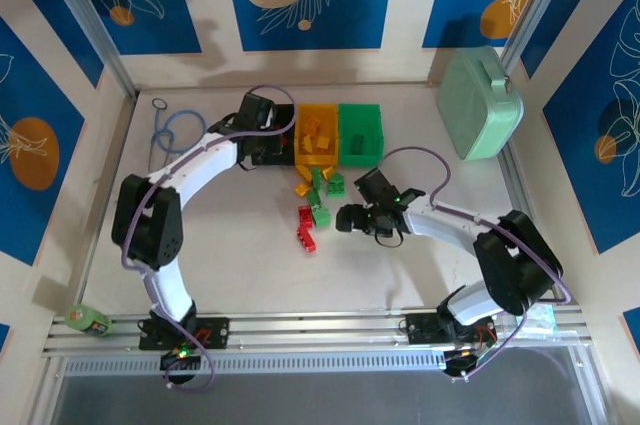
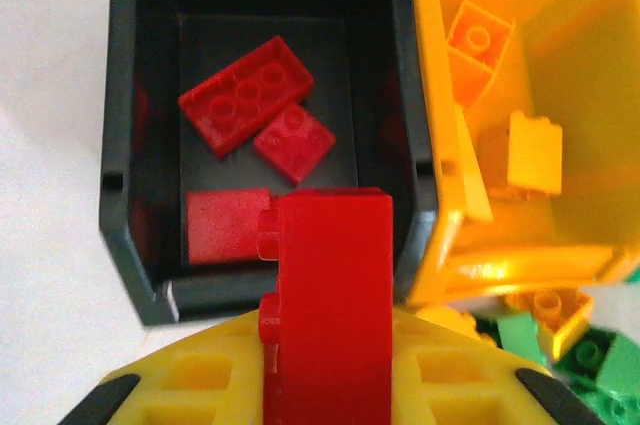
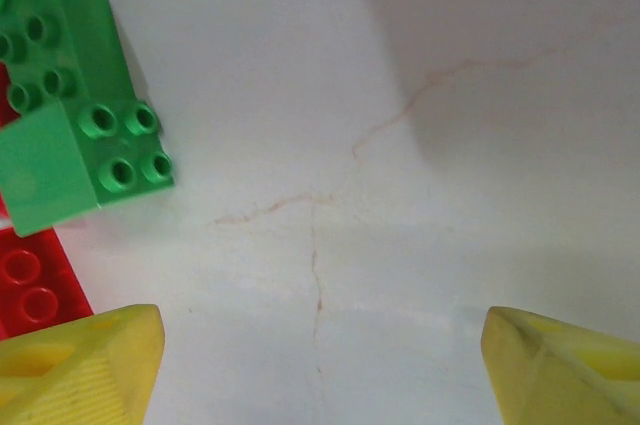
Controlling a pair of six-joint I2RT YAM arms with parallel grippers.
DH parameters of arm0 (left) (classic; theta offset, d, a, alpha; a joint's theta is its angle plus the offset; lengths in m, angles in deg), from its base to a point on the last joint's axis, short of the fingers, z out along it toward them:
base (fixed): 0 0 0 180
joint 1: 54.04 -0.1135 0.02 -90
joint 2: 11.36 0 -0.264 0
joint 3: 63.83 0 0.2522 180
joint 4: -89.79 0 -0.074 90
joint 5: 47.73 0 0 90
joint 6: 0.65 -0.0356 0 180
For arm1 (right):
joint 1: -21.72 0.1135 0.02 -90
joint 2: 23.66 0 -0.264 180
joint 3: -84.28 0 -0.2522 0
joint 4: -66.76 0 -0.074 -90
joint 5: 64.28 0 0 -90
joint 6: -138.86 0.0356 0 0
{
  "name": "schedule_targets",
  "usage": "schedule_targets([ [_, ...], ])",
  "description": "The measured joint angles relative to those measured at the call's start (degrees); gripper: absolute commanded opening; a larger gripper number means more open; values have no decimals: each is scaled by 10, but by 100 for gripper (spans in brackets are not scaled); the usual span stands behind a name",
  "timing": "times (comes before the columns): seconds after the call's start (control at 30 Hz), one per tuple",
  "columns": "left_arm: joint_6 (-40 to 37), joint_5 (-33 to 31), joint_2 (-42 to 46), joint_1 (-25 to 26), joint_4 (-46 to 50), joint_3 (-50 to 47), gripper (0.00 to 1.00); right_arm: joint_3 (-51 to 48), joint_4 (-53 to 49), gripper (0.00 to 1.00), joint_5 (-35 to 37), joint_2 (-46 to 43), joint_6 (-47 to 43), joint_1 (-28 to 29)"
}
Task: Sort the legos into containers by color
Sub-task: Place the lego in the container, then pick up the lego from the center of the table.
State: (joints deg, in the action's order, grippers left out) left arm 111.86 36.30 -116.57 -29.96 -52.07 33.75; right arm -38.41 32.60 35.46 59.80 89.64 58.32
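Sorting part done. Left gripper (image 1: pixel 268 123) above the black bin (image 2: pixel 118 145) toward the table's far edge, yellow fingers (image 2: pixel 190 385) clamped on an upright red brick (image 2: pixel 330 285) right over the bin's near wall. Inside that bin, three red pieces lying flat: a long one (image 2: pixel 245 95), a small square one (image 2: pixel 293 143) touching it, a smooth-faced one (image 2: pixel 225 225) against the near wall. Yellow bin (image 1: pixel 318 108) hard beside the black one, with yellow bricks (image 2: pixel 535 150) in it; green bin (image 1: pixel 361 109) next along on the right, contents hard to make out. Loose pile (image 1: pixel 315 200) near the table's middle, just in front of the yellow and green bins: green, orange-yellow and red pieces mixed. Right gripper (image 1: pixel 345 219) low beside that pile on its right, jaws spread wide with nothing between them, bare table (image 3: pixel 420 145) below; a green brick (image 3: pixel 90 95) and a flat red plate (image 3: pixel 30 285) off by one finger (image 3: pixel 80 365). Mint-green case (image 1: pixel 480 105) at the far right corner, blue cable loop (image 1: pixel 178 131) toward the far left corner.
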Motion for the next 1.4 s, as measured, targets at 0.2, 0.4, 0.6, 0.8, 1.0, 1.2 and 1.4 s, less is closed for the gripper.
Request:
schedule_targets([
  [0.2, -10, 12, -91, -21, 33, 114, 26, -25, 2, 83, 8, -25, 9, 7],
  [0.4, -20, 31, -169, -31, 62, 219, 26, -29, 0, 83, 12, -55, 13, 10],
  [0.6, -29, 47, -234, -31, 104, 320, 42, -28, -5, 82, 15, -68, 15, 11],
  [0.8, -40, 55, -252, -31, 134, 356, 61, -27, -19, 82, 18, -72, 15, 20],
  [1.0, -40, 57, -215, -31, 121, 294, 60, -19, -29, 82, 25, -79, 15, 32],
  [1.2, -33, 58, -68, -31, 68, 112, 59, 4, -43, 82, 43, -75, 12, 60],
  [1.4, -25, 61, 73, -31, 3, -35, 58, 33, -49, 81, 63, -54, 2, 105],
])
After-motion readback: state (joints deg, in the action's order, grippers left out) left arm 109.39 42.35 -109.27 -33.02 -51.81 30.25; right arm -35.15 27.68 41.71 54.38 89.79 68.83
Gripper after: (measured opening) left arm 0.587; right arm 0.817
